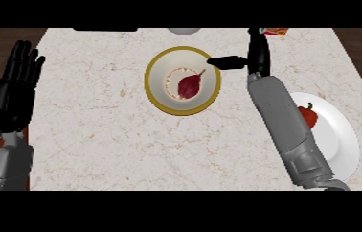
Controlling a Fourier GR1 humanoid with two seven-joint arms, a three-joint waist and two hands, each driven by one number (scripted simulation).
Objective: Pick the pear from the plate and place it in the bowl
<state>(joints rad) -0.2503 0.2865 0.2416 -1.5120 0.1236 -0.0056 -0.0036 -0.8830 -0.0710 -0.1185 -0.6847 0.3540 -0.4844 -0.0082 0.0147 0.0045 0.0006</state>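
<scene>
Black and extended, the right hand (244,59) sits just past the far right rim of the bowl (157,98), its fingers running away toward the desk's back edge and its thumb jutting sideways over the rim; the fingers look straight and hold nothing. Its grey forearm slants down across the white plate (339,130) at the right, hiding part of it. On that plate a red pepper (308,115) with a green stem lies half behind the forearm.

The dark red pear (189,84) already lies inside the bowl, on the pale bottom, a little right of centre. Its long axis runs on a diagonal: the broad end sits toward the lower left of the view, and the thin stem points up and right, toward the thumb.

The risks I would judge from here are small ones. The thumb hangs close above the rim, so a careless pull back could catch the bowl and slide it on the marbled desk (99,130). The forearm also passes right over the plate, and a low sweep could nudge the pepper or shift the plate.

The left hand (20,77) rests spread, fingers up, at the left edge of the view.
</scene>
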